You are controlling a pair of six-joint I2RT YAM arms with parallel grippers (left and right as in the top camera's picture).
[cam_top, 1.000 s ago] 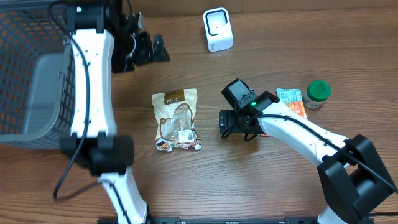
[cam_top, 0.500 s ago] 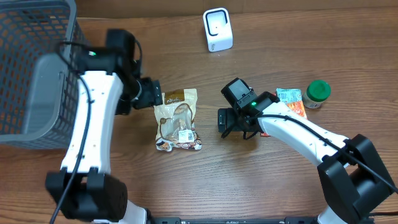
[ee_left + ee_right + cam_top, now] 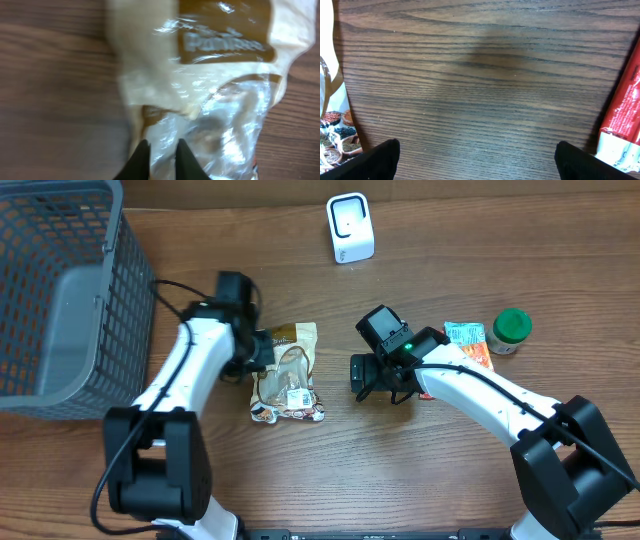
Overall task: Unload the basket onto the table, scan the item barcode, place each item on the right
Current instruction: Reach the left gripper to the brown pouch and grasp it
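On the wooden table [image 3: 400, 480], nearest the arms' bases, the snack bag [image 3: 285, 375] is laid flat, left of centre, its long side running away from the robot. Its near end is seen to be rimmed with dark and reddish print, and just above that a small white label [image 3: 297, 397] is stuck on, too small to be read. The middle of the bag is made of clear, glossy film through which pale contents are shown, and the far end is crossed by a brown band on cream. White lettering is carried on that band in the left wrist view, but it is too blurred to be read with any certainty. The left gripper [image 3: 258, 352] is set at the bag's left edge, its two black fingers [image 3: 141, 155] drawn close together with nothing caught between them. To the right of the bag, apart from it, the right gripper [image 3: 372, 380] is held spread wide over bare wood, with nothing between its fingertips. Farther right, an orange-red packet [image 3: 468, 343] with a teal end is laid beside a green-lidded jar [image 3: 511, 330]; the packet's fine print cannot be made out. At the far edge a white scanner [image 3: 350, 228] is stood upright, and a grey mesh basket [image 3: 60, 300] is placed at the far left.
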